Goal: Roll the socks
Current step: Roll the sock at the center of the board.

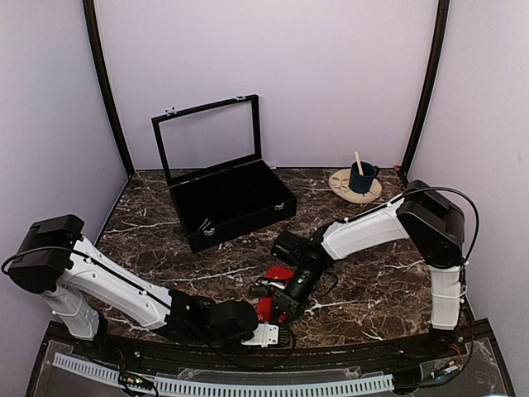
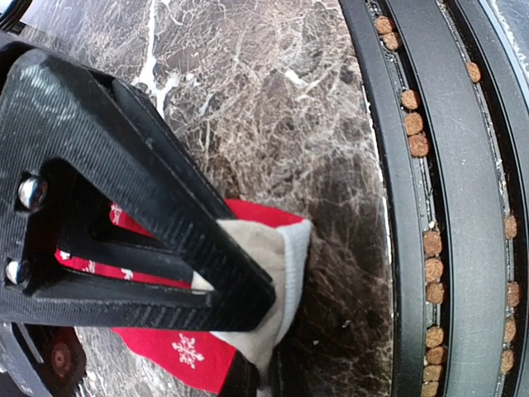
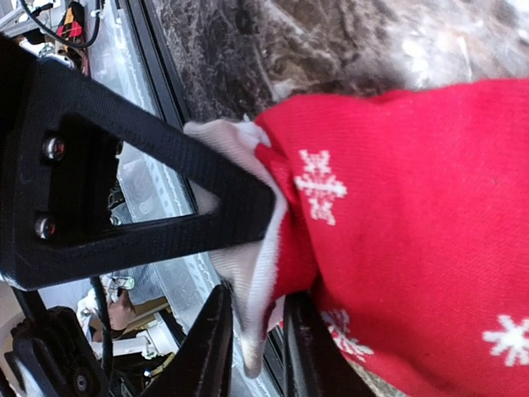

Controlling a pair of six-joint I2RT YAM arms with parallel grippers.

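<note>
My left gripper (image 2: 248, 322) is closed down tight. It has hold of the socks (image 2: 178, 351) by the white band, which bunches out at the fingertip in the middle of my left wrist view. The red cloth, with a white snowflake on it, runs off toward the lower left of that frame.

My right gripper (image 3: 235, 273) stands with a narrow gap between its fingers. The white band hangs in that gap, in the left half of my right wrist view, but I cannot tell whether I am pinching it or only touching it. The red body of the socks, dotted with snowflakes, fills the right half of that frame and lies on the marble table (image 1: 372, 273).

From overhead, the socks lie in the lower middle of the frame, close to the table's near edge. Both my grippers meet at them, the left reaching in from the lower left and the right from the right side.

The black case (image 1: 240, 233) sits in the upper middle of the overhead frame, well apart from the socks. It is open, with its lid (image 1: 207, 108) upright at the back and a clear pane in it. Inside I see black lining and a small, thin, pale thing near the front left corner.

In the upper right a blue mug (image 1: 362, 177) stands on a round wooden coaster (image 1: 340, 188). A wooden stick (image 1: 358, 160) stands in the mug, leaning left. I cannot see whatever else the mug holds.
</note>
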